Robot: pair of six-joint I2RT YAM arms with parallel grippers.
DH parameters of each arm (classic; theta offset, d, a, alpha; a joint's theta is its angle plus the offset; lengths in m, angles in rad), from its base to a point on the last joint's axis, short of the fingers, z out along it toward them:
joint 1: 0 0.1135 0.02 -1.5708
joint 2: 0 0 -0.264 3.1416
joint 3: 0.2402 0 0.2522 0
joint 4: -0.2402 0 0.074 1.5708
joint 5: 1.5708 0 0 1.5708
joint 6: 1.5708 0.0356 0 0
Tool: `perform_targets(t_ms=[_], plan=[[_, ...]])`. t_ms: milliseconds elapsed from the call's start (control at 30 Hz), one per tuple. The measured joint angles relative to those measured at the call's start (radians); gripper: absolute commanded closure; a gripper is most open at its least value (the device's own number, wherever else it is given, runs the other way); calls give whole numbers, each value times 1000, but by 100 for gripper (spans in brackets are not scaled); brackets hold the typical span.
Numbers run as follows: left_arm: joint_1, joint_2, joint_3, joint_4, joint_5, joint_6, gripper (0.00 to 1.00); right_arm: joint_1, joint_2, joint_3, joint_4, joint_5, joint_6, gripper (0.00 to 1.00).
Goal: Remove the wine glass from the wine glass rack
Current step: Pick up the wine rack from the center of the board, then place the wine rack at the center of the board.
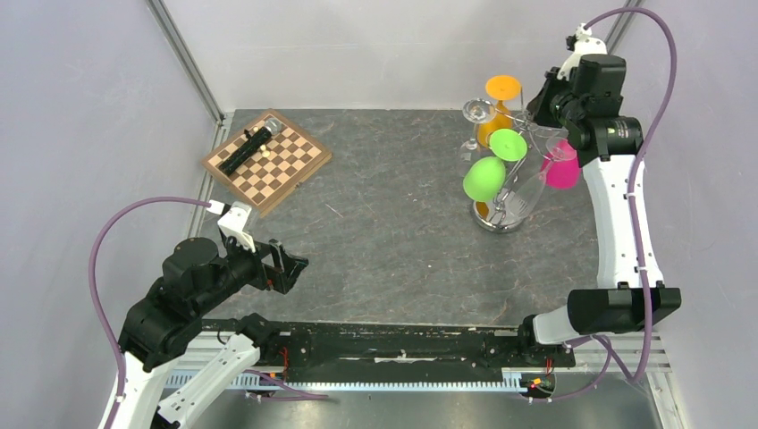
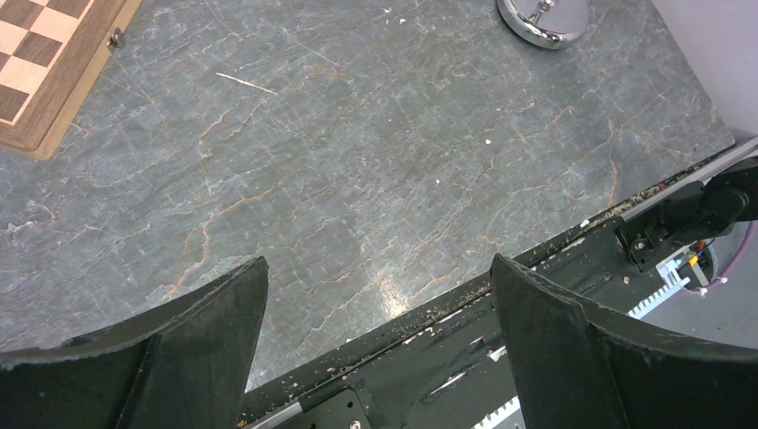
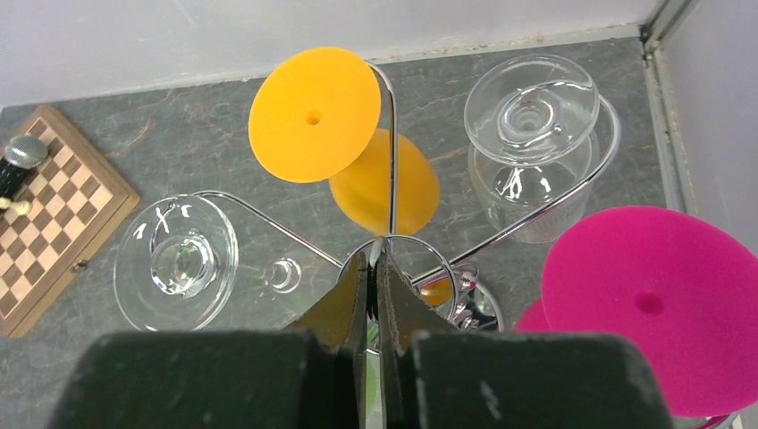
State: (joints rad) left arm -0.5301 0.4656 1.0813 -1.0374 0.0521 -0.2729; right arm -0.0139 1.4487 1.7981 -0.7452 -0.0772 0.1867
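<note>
Two end effectors (image 2: 377, 264) (image 3: 374, 259), six glasses (image 1: 484, 177) (image 1: 503, 88) (image 1: 561, 170) (image 1: 476, 112) (image 1: 527, 192), one rack (image 1: 501, 222)

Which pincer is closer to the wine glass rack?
Right. The right pincer is shut at the top of the wine glass rack; the left pincer hangs open far away, high over the table.

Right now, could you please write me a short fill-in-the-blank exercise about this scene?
The right gripper, above the wine glass rack, has its jaws ____.
The left gripper, over the near edge of the table, is ____.
The chessboard lies at the table's far ____ corner.
The rack's coloured glasses are an orange glass, a green glass and a ____ one.
Missing words: shut; open; left; pink.
</note>
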Motion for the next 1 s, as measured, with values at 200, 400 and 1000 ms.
perform_targets(t_ms=[200, 400, 1000], plan=[[0, 0, 0, 0, 0, 0, 0, 99, 10, 15, -1, 30, -4, 100], [0, 0, 0, 0, 0, 0, 0, 188, 25, 46, -1, 57, -4, 100], [0, 30, 0, 0, 0, 0, 0, 459, 101, 97, 30, 158, -22, 100]])
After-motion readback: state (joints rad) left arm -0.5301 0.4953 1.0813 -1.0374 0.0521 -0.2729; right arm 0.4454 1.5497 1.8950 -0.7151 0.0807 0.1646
